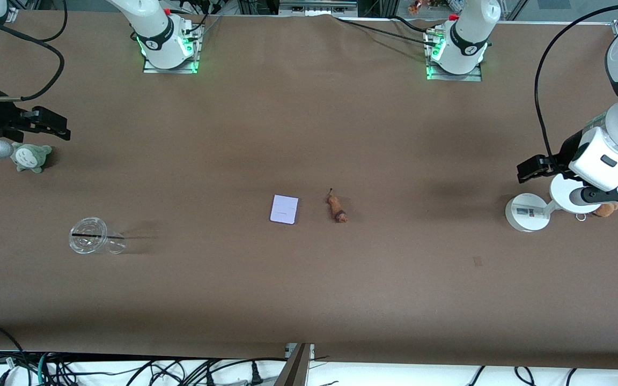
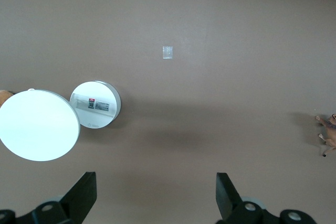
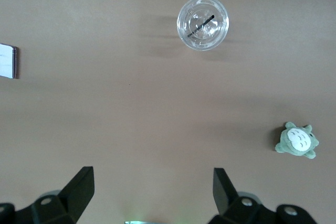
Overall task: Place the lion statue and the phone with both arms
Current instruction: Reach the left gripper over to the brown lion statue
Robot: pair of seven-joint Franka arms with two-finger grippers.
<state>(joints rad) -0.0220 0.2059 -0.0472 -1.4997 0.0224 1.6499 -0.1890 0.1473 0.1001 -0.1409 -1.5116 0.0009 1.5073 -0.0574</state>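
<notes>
The left arm is held raised at its own end of the table, its wrist turned inward. The left gripper (image 1: 526, 170) is pointed straight down in the air, empty, its fingers (image 2: 226, 195) spread wide. The right arm is held raised at its own end. The right gripper (image 1: 61, 127) is likewise empty, its fingers (image 3: 79, 188) parted wide.

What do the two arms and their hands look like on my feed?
Both arms are glossy white with black joint bands, on bases lit green. Each ends in a black two-finger hand: left hand, right hand. Black cables loop along each arm; the fingers are matte black wedges.
</notes>
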